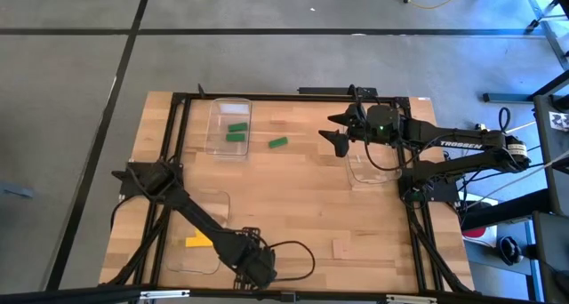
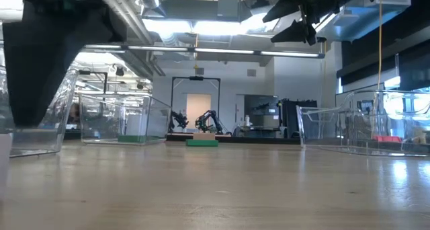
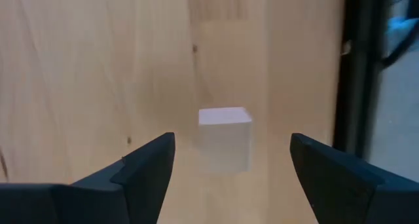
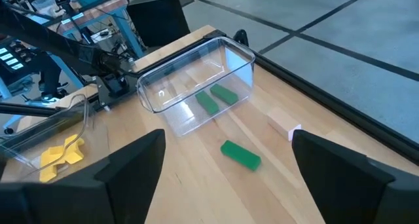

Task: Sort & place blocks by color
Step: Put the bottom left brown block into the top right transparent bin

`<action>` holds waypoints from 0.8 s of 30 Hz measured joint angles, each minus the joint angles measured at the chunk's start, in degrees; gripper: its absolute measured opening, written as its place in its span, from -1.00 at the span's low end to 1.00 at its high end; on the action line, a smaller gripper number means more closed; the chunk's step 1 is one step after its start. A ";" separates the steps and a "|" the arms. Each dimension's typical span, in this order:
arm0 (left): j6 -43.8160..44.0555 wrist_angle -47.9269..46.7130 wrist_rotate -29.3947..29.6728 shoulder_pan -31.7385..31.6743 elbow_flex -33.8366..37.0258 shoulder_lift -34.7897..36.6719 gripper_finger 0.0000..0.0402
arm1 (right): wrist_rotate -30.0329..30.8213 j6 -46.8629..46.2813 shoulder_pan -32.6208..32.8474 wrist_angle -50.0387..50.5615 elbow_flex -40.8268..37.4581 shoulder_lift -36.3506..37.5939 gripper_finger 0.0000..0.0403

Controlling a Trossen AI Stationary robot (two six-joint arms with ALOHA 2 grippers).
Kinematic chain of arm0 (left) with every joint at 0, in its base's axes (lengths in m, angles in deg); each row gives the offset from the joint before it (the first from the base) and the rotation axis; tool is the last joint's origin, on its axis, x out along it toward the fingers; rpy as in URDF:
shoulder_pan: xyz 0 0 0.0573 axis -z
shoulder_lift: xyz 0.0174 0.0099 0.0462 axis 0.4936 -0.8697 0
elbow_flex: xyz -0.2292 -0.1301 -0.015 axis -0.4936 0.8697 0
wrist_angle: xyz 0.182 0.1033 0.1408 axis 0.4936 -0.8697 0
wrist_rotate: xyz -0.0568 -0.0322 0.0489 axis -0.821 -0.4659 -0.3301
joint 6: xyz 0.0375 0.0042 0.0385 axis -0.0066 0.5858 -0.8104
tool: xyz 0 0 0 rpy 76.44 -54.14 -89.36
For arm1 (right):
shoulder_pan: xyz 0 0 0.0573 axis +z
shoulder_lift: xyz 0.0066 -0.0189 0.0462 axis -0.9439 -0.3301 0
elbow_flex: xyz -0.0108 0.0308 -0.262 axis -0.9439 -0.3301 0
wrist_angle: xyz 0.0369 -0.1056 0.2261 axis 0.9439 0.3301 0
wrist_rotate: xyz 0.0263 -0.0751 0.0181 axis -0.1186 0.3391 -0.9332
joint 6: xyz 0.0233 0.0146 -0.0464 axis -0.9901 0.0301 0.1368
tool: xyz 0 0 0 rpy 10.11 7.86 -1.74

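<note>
Fingers spread wide on both arms with nothing between them: from above, the left gripper [image 1: 258, 273] sits at the table's near edge beside a clear tray [image 1: 178, 260] holding yellow blocks [image 1: 198, 241], while the right gripper [image 1: 338, 140] hangs over the far right, a loose green block [image 1: 278, 143] lying on the wood just beside the far tray [image 1: 213, 126] with two green blocks [image 1: 236, 132] inside. The low view shows that green block [image 2: 201, 142] far off between clear trays. The left wrist view has a pale tan cube [image 3: 224, 139] on bare wood ahead of the open fingers [image 3: 147, 168]; the right wrist view looks down on the loose green block [image 4: 240, 154] and a tan cube [image 4: 281, 122] near the table's edge.
</note>
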 joint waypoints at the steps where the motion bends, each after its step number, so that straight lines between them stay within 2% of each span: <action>1: 0.01 0.06 -0.05 -0.08 0.01 -0.39 0.46 | 0.00 0.00 0.00 0.01 0.00 0.00 0.67; 14: 0.90 3.86 -2.17 -0.16 2.05 -2.06 0.46 | 0.09 0.07 0.00 0.23 0.00 0.00 0.67; 24: 5.50 3.95 -0.03 -0.12 5.77 -2.02 0.41 | 0.07 0.22 0.00 0.59 0.00 0.02 0.67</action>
